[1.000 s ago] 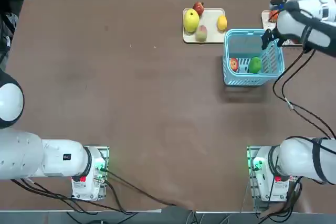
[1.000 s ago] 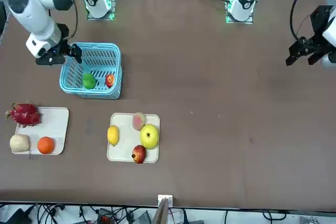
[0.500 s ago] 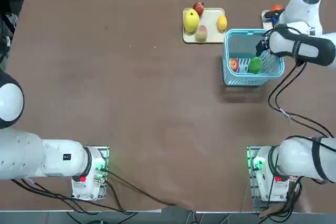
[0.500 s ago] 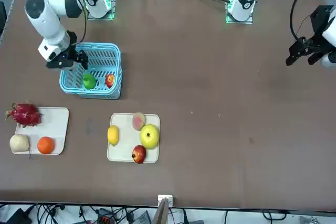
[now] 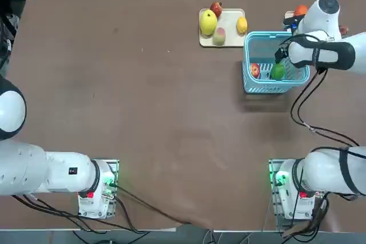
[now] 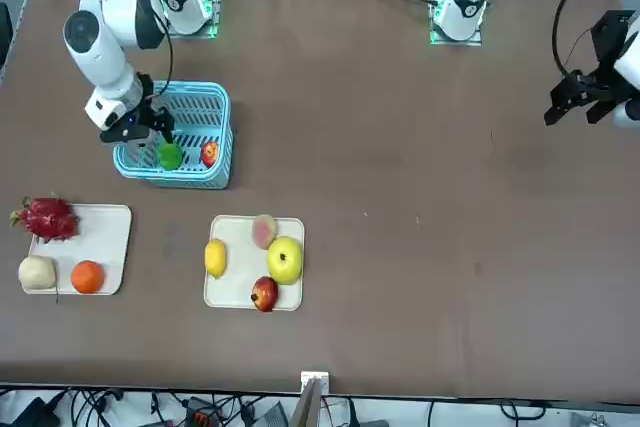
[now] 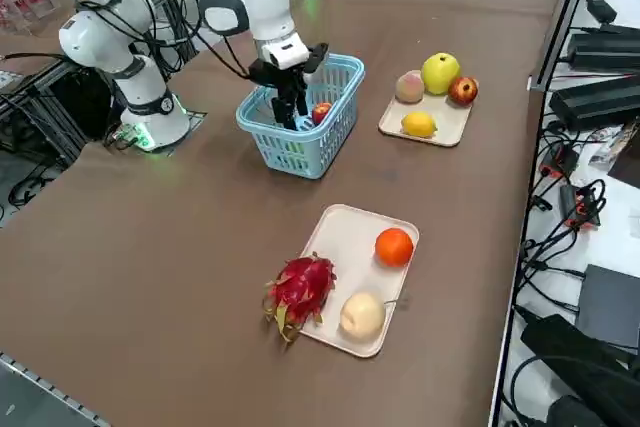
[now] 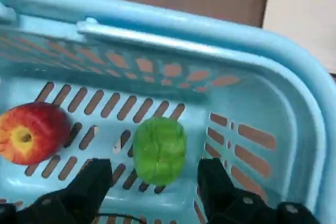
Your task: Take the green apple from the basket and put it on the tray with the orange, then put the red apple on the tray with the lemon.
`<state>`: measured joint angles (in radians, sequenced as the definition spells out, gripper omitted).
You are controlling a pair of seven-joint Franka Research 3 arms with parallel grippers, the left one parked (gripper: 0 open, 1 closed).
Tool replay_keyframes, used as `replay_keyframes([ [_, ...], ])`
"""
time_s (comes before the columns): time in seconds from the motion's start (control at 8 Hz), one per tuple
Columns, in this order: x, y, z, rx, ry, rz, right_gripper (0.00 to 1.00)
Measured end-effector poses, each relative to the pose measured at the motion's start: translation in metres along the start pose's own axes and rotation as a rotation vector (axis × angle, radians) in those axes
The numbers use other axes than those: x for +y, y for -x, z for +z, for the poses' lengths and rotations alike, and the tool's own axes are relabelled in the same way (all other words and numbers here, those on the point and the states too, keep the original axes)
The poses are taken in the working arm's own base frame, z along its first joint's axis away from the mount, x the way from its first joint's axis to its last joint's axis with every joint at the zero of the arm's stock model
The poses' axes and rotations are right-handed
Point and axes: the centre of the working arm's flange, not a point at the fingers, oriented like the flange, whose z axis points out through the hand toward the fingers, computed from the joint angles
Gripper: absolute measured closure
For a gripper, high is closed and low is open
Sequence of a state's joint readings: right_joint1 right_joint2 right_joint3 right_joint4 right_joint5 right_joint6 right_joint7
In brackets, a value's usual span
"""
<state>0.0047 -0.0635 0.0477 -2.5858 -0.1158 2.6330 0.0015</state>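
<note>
With fingers spread wide, right hand (image 8: 152, 187) over the basket's (image 8: 299, 103) green apple (image 8: 159, 151).

We see the table (image 5: 160, 112) under bright, even light, with a soft shadow below the basket (image 5: 254, 86) in the top view and a faint sheen on the brown surface. In the right wrist view, we find the green apple (image 8: 159, 151) slightly soft in detail, with pale highlights along the basket's rim.
</note>
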Motion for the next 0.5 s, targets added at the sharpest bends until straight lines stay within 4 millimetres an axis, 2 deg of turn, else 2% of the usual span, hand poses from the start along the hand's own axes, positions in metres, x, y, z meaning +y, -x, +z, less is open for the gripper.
replay_keyframes([
  [0.5,-0.005,0.008,0.035,-0.015,-0.014,-0.006,0.00],
])
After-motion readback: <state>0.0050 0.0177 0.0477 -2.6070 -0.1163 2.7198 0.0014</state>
